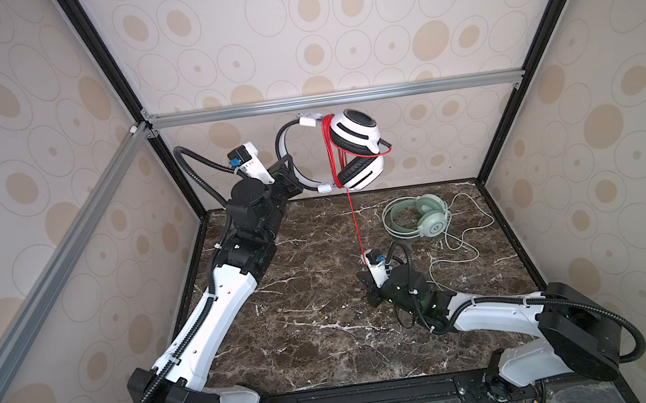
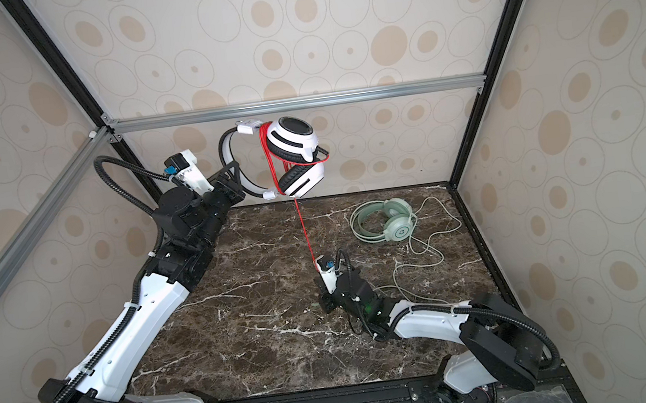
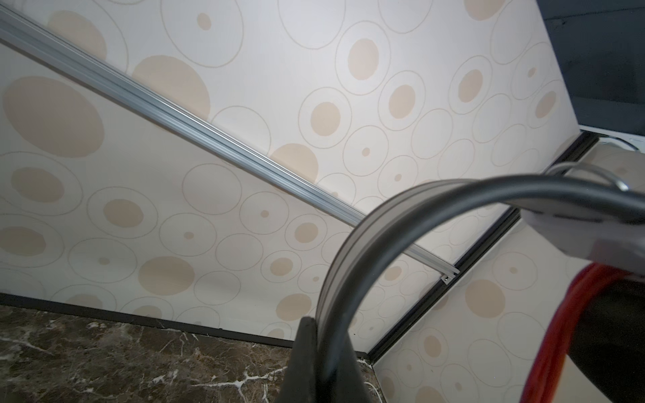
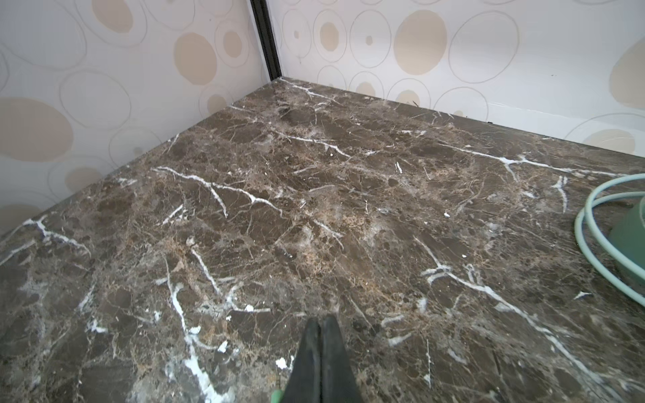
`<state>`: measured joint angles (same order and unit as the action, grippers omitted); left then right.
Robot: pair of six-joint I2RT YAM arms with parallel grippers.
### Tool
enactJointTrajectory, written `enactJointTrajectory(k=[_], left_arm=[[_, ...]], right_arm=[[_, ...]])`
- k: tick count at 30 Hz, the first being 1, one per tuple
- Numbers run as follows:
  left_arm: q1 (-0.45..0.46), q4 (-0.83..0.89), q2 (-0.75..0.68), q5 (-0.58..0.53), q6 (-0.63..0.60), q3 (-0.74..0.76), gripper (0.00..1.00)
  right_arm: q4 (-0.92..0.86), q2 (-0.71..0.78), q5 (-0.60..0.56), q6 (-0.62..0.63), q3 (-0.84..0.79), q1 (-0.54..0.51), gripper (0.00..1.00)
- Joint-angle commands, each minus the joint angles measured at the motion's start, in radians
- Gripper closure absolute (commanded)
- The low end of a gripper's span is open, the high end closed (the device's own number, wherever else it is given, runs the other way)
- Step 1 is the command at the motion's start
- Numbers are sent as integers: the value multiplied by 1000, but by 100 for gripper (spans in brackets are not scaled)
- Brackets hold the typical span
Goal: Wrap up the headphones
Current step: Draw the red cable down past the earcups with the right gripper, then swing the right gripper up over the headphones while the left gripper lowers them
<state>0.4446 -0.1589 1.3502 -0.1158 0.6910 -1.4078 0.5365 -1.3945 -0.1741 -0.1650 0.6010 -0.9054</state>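
Observation:
My left gripper [image 1: 293, 174] is shut on the headband of the white headphones [image 1: 355, 136] and holds them high near the back wall; in the left wrist view the band [image 3: 384, 223] runs out from between the fingers. Red cord [image 1: 331, 147] is wound around the headset beside the ear cups. One straight strand [image 1: 355, 223] runs down to my right gripper [image 1: 365, 289], which is shut low over the table. Where it is pinched is hidden behind the wrist camera. The right wrist view shows the tips [image 4: 320, 324] pressed together. The mint-green headphones [image 1: 427, 214] lie flat at the back right.
The pale cord [image 1: 460, 244] of the mint-green headset sprawls in loose loops over the marble table [image 1: 303, 297], reaching under my right forearm. Patterned walls with black frame posts [image 1: 487, 157] close in the back and sides. A metal rail [image 1: 334, 98] crosses just above the raised headset.

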Motion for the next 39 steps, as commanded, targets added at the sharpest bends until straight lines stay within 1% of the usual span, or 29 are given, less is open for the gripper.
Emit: enactJointTrajectory(k=[1, 4, 6, 9, 12, 14, 18, 21, 22, 27, 29, 31, 35, 39], left_arm=[[3, -107, -3, -95, 28, -13, 100], [3, -108, 14, -162, -42, 26, 100], [3, -115, 24, -224, -129, 70, 100], [3, -169, 38, -316, -238, 160, 100], [2, -203, 47, -363, -306, 242, 100], [2, -211, 54, -373, -337, 278, 100], [2, -206, 63, -363, -425, 309, 100], [8, -187, 55, -332, -497, 323, 100], [13, -184, 46, -329, -523, 334, 100], [35, -145, -2, -329, -620, 383, 100], [40, -131, -31, -320, -638, 408, 100], [42, -101, -56, -307, -652, 424, 100], [45, -54, -108, -270, -676, 455, 100], [48, -10, -158, -238, -704, 477, 100]], right_arm=[[-76, 1, -95, 52, 38, -55, 100], [-121, 1, -126, 79, 69, -105, 100], [-173, 7, -145, 90, 100, -137, 100], [-260, 33, -155, 97, 152, -181, 100], [-357, 63, -176, 131, 212, -222, 100], [-428, 80, -188, 147, 254, -232, 100], [-543, 122, -171, 198, 342, -233, 100], [-689, 131, -188, 281, 463, -234, 100], [-743, 123, -202, 320, 512, -234, 100], [-938, 65, -360, 525, 706, -229, 100], [-980, 42, -421, 601, 776, -218, 100], [-996, 32, -438, 649, 825, -199, 100], [-988, 24, -427, 715, 883, -138, 100], [-1011, 7, -408, 752, 951, -86, 100]])
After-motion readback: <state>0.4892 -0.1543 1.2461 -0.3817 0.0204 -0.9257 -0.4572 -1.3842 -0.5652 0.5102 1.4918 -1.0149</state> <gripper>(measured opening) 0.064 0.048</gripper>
